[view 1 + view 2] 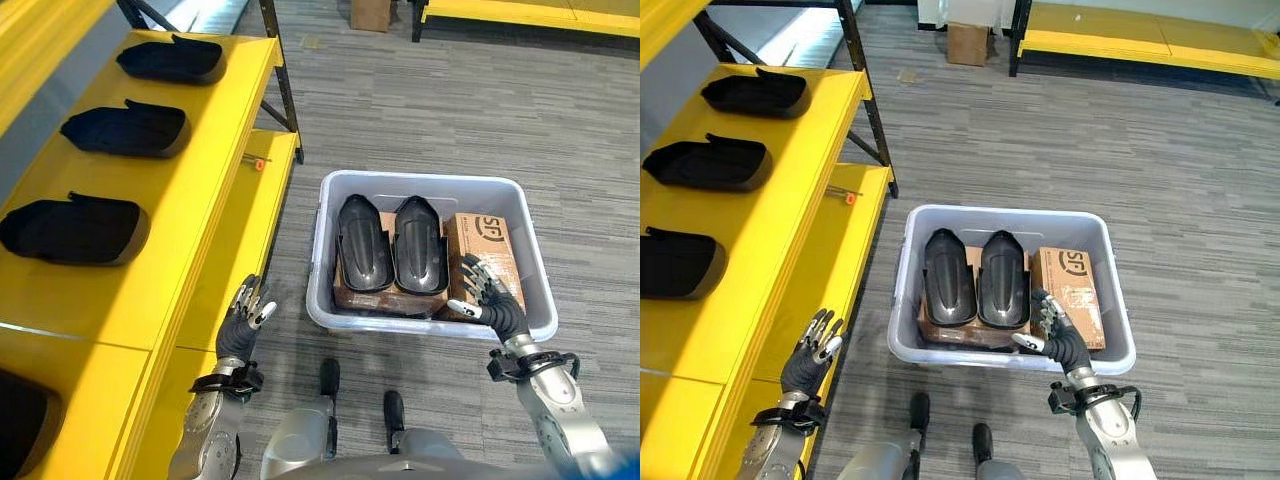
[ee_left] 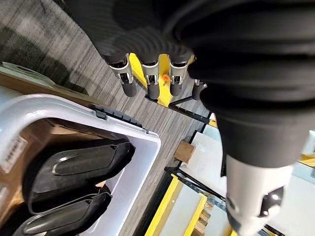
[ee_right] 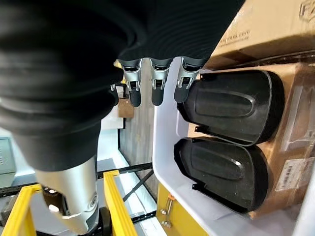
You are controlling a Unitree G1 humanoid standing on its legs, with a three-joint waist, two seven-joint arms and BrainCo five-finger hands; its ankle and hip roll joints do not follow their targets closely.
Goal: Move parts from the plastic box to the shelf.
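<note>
Left eye view: two glossy black moulded parts (image 1: 391,245) side by side on cardboard boxes (image 1: 487,252) inside the grey plastic box (image 1: 330,205), long axes pointing away, just left of the right robot hand (image 1: 488,292), fingers spread, empty, over the box's near rim. Left robot hand (image 1: 245,320) relaxed open beside the yellow shelf (image 1: 215,180), holding nothing. Bottom-left shelf part cut off.

Right wrist view: fingertips (image 3: 155,96) straight, parts beyond.
</note>
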